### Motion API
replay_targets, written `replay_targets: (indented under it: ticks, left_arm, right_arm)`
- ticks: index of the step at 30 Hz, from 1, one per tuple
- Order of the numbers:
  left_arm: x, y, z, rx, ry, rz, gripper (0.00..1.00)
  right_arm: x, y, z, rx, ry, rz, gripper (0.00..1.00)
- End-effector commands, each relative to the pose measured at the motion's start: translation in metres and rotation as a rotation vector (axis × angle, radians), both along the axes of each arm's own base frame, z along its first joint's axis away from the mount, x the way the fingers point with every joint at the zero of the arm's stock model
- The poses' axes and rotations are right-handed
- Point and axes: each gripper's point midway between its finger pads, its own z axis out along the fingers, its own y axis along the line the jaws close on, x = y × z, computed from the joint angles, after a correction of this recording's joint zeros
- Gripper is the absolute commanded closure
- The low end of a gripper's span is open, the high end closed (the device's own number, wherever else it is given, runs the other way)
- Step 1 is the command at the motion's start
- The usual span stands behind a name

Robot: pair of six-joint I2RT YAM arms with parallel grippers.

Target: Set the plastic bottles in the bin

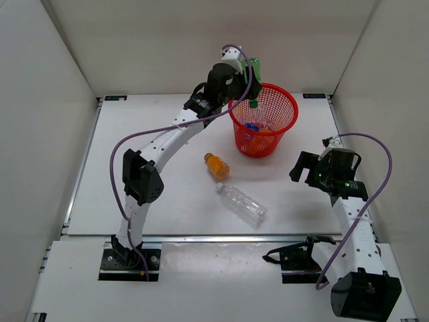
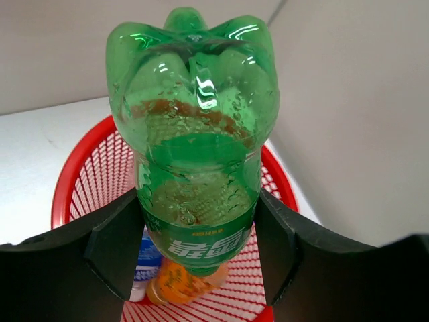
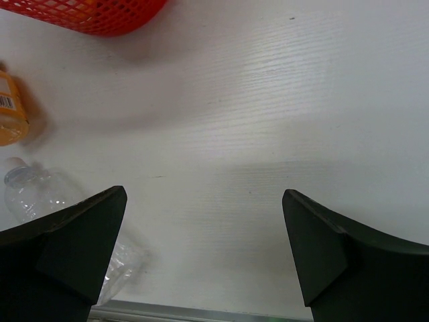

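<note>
Hanging clamped in left tool [image 2: 194,265]: green bottle [image 2: 194,134]

green bottle [image 2: 194,121]: neck end hidden low between the left tool [image 2: 198,228] fingers [image 2: 110,251]; in the top view only green slivers show past the tool.
bin [image 2: 74,174]: near rim covered by bottle and fingers in the left wrist view; cut by the top edge in the right wrist view, only a strip shows.
bin contents: blue-label bottle [image 2: 144,263] and binned orange bottle [image 2: 181,285] are each part-covered; in the top view they are too small to sort.
loose orange bottle [image 3: 10,111]: cut by the left edge.
clear bottle [image 3: 30,191]: partly behind a right tool [image 3: 204,201] finger.
</note>
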Motion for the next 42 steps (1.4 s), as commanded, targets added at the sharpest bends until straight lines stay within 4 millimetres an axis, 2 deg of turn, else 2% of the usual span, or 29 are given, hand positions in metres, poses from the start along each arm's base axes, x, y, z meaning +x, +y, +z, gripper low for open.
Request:
replay_targets:
  ticks: [1,3,4,5,6,7,8,12,13,14,15,16,17,18,19,20,21,22,23,24,26,27,28,30,33,34,37,40,42]
  left_arm:
    - [-0.010,-0.006,0.042,0.023,-0.131,0.019,0.40]
    - [-0.018,-0.009,0.027,0.077,-0.125,0.033,0.36]
    - [-0.021,-0.006,0.023,0.103,-0.133,0.040,0.28]
    - [-0.019,0.001,0.028,0.103,-0.146,0.047,0.12]
    - [-0.024,-0.002,0.020,0.115,-0.134,0.031,0.01]
    - [-0.025,0.002,0.021,0.115,-0.134,0.032,0.02]
    - [-0.031,0.006,0.031,0.097,-0.140,0.027,0.01]
    - [-0.045,0.028,0.045,0.129,-0.142,0.061,0.01]
    - [-0.047,0.038,0.036,0.155,-0.115,0.068,0.02]
    - [-0.058,0.044,0.047,0.139,-0.122,0.060,0.01]
    - [-0.067,0.056,0.040,0.152,-0.089,0.054,0.01]
    - [-0.072,0.067,0.017,0.192,-0.038,0.052,0.02]
    - [-0.086,0.078,0.008,0.208,-0.022,0.033,0.02]
    - [-0.101,0.095,0.017,0.211,-0.021,0.045,0.01]
    - [-0.117,0.111,0.001,0.248,0.011,0.068,0.01]
    - [-0.128,0.121,-0.033,0.309,0.068,0.073,0.01]
    - [-0.147,0.139,-0.054,0.360,0.106,0.075,0.02]
    - [-0.165,0.155,-0.054,0.358,0.122,0.071,0.01]
    - [-0.176,0.169,-0.087,0.404,0.192,0.073,0.01]
    - [-0.193,0.185,-0.092,0.392,0.238,0.093,0.01]
    - [-0.233,0.222,-0.143,0.414,0.400,0.094,0.01]
    - [-0.245,0.238,-0.172,0.442,0.469,0.110,0.01]
    - [-0.261,0.247,-0.175,0.415,0.494,0.115,0.01]
    - [-0.287,0.277,-0.210,0.432,0.594,0.168,0.01]
    - [-0.306,0.294,-0.215,0.331,0.645,0.219,0.02]
    - [-0.307,0.300,-0.219,0.315,0.660,0.248,0.01]
    - [-0.310,0.305,-0.213,0.257,0.640,0.269,0.01]
    - [-0.312,0.305,-0.209,0.264,0.630,0.263,0.01]
    - [-0.313,0.305,-0.207,0.270,0.623,0.256,0.02]
  right_arm:
    - [0.001,0.007,0.011,-0.011,-0.055,0.061,0.01]
    - [0.000,0.014,0.014,-0.014,-0.073,0.094,0.01]
    - [-0.001,0.021,0.014,-0.010,-0.079,0.119,0.01]
    - [-0.001,0.025,0.015,-0.007,-0.082,0.131,0.01]
    - [-0.003,0.033,0.013,0.002,-0.079,0.161,0.01]
    - [-0.002,0.037,0.016,-0.002,-0.089,0.177,0.01]
    - [-0.006,0.046,0.014,0.007,-0.086,0.206,0.00]
    - [-0.018,0.084,0.020,0.020,-0.131,0.363,0.01]
    - [-0.024,0.100,0.024,0.038,-0.155,0.432,0.01]
    - [-0.029,0.112,0.023,0.044,-0.165,0.481,0.00]
    - [-0.034,0.119,0.017,0.059,-0.153,0.501,0.01]
    - [-0.036,0.132,0.021,0.058,-0.178,0.547,0.01]
    - [-0.043,0.144,0.019,0.062,-0.175,0.600,0.01]
    - [-0.042,0.148,0.020,0.057,-0.181,0.613,0.01]
    - [-0.044,0.160,0.019,0.051,-0.181,0.656,0.01]
    - [-0.047,0.169,0.015,0.047,-0.171,0.697,0.01]
    - [-0.049,0.179,0.007,0.038,-0.149,0.736,0.01]
    - [-0.048,0.182,0.004,0.030,-0.142,0.754,0.01]
    - [-0.047,0.188,-0.003,0.024,-0.120,0.771,0.01]
    - [-0.047,0.193,-0.006,0.020,-0.115,0.792,0.01]
    - [-0.045,0.200,-0.023,-0.013,-0.058,0.818,0.01]
    - [-0.047,0.207,-0.026,-0.026,-0.055,0.842,0.01]
    - [-0.049,0.211,-0.036,-0.049,-0.028,0.870,0.01]
    - [-0.049,0.215,-0.052,-0.099,0.023,0.884,0.01]
    - [-0.054,0.220,-0.077,-0.102,0.097,0.911,0.03]
    - [-0.054,0.223,-0.077,-0.104,0.103,0.914,0.04]
    - [-0.052,0.219,-0.094,-0.171,0.152,0.865,0.13]
    - [-0.051,0.223,-0.086,-0.183,0.117,0.847,0.31]
    - [-0.056,0.223,-0.077,-0.178,0.102,0.829,0.57]
